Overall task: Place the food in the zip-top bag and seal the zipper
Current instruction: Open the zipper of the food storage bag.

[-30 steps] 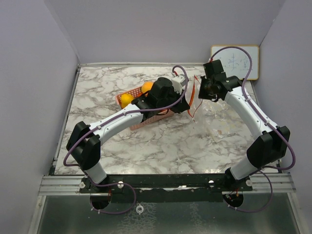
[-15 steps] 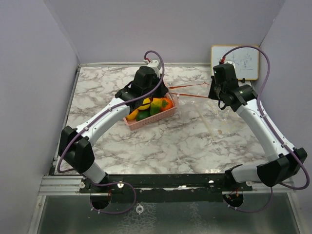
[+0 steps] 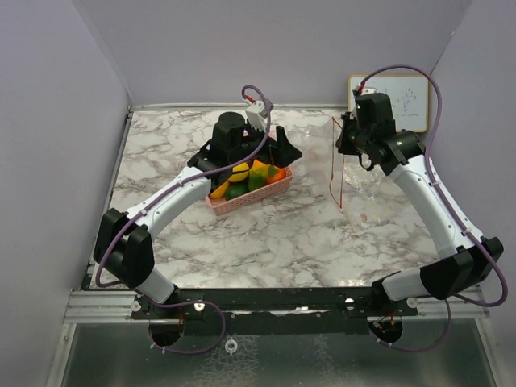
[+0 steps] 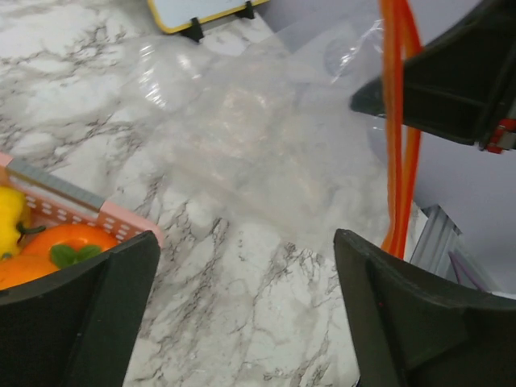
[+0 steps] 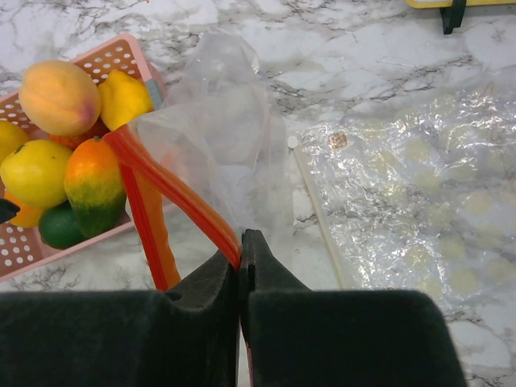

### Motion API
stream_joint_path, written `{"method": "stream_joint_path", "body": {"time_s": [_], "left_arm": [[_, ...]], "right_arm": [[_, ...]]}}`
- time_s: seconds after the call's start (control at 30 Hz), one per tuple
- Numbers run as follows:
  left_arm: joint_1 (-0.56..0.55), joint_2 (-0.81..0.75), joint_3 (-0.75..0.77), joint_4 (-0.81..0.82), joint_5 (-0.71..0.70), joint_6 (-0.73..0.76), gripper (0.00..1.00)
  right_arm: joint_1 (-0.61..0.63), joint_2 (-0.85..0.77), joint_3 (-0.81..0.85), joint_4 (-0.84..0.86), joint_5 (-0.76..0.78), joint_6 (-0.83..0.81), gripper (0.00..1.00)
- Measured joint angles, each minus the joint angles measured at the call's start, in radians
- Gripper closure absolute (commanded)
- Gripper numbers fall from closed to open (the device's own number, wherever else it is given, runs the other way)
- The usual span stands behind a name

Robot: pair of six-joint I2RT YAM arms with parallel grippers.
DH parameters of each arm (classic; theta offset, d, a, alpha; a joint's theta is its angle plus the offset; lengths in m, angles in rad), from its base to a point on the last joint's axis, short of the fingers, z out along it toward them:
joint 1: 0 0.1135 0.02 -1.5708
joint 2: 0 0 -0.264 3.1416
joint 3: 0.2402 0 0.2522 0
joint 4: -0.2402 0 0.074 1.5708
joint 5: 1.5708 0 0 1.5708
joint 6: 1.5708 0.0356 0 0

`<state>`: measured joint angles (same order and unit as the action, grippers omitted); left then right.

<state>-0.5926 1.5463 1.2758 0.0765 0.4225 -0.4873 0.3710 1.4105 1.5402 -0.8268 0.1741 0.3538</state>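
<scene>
The food lies in a pink basket: yellow, orange and green pieces. In the right wrist view I see a peach-coloured fruit, a lemon and an orange-green fruit. My right gripper is shut on the orange-red zipper and holds it up, so the strip hangs down. The clear dotted zip-top bag lies crinkled on the table below. My left gripper is open and empty just right of the basket; the zipper hangs ahead of it.
A small whiteboard stands at the back right corner. The basket rim is at the left of the left wrist view. Grey walls close the table on three sides. Marble table lies in front of the basket.
The zipper was stretched level between both grippers. The left gripper has let it go and stands open; the strip now hangs from the right gripper alone.
</scene>
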Motion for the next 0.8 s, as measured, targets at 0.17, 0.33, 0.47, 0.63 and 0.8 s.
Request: {"method": "stream_joint_path", "body": {"time_s": [0.17, 0.33, 0.47, 0.63, 0.8], "left_arm": [[-0.019, -0.023, -0.031, 0.112, 0.097, -0.008, 0.01], [-0.081, -0.033, -0.019, 0.154, 0.123, -0.008, 0.01], [-0.14, -0.019, 0.018, 0.131, 0.107, 0.001, 0.01], [-0.177, 0.026, 0.077, 0.06, 0.023, 0.03, 0.01], [-0.18, 0.074, 0.11, -0.008, -0.107, 0.05, 0.01]], "right_arm": [[0.0, 0.028, 0.021, 0.001, 0.0, 0.001, 0.98], [0.0, 0.069, 0.066, 0.001, 0.002, 0.004, 0.98], [0.003, 0.09, 0.079, 0.001, 0.008, 0.007, 0.98], [0.008, 0.095, 0.08, 0.0, 0.01, 0.007, 0.98], [0.01, 0.095, 0.087, -0.002, 0.011, 0.007, 0.98]]}}
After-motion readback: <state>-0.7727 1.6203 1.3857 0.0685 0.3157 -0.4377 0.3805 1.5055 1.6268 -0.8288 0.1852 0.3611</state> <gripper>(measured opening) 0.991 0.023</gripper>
